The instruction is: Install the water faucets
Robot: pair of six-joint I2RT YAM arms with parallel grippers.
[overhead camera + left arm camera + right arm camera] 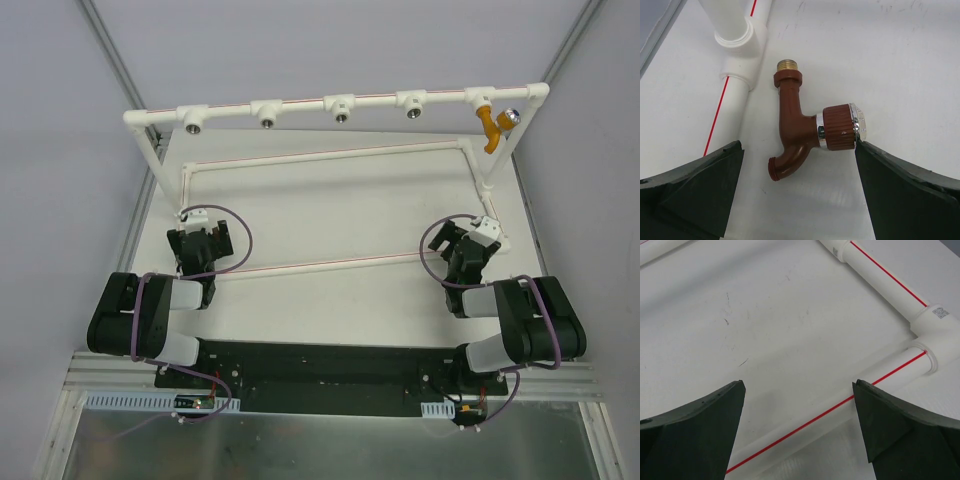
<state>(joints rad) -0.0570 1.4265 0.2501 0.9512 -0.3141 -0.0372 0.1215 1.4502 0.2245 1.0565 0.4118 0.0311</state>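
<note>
1. The left gripper (pixel 799 147) stands wide open and grips nothing. Its dark fingers (pixel 700 190) are cut off by the bottom edge of the left wrist view.
2. Between those fingers the reddish-brown faucet (pixel 800 125) lies flat on the white table (pixel 900 50). It is a bent plastic tap with a brass threaded end pointing away and its spout mouth nearest the camera. Its ribbed knob has a chrome ring and a shiny cap. The cap sits right at one fingertip; whether it touches cannot be told.
3. Just beside the faucet's threaded end lies a white pipe (pixel 732 105) with a thin red line along it, joined into a white fitting (pixel 740 40). No writing shows there.
4. The right gripper (pixel 799 385) is likewise spread wide and empty, over bare table and a red-lined pipe.
5. On the pipe elbow in the right wrist view there is a small grey printed sticker (pixel 940 312), too small to read.
6. In the top view the left gripper covers the reddish-brown faucet, so it cannot be made out there.
7. Farthest off, the raised rail (pixel 300 101) carries four metal-ringed sockets (pixel 341 112). At its right end the orange-yellow faucet (pixel 487 130) hangs mounted, with its shiny knob to the right.
</note>
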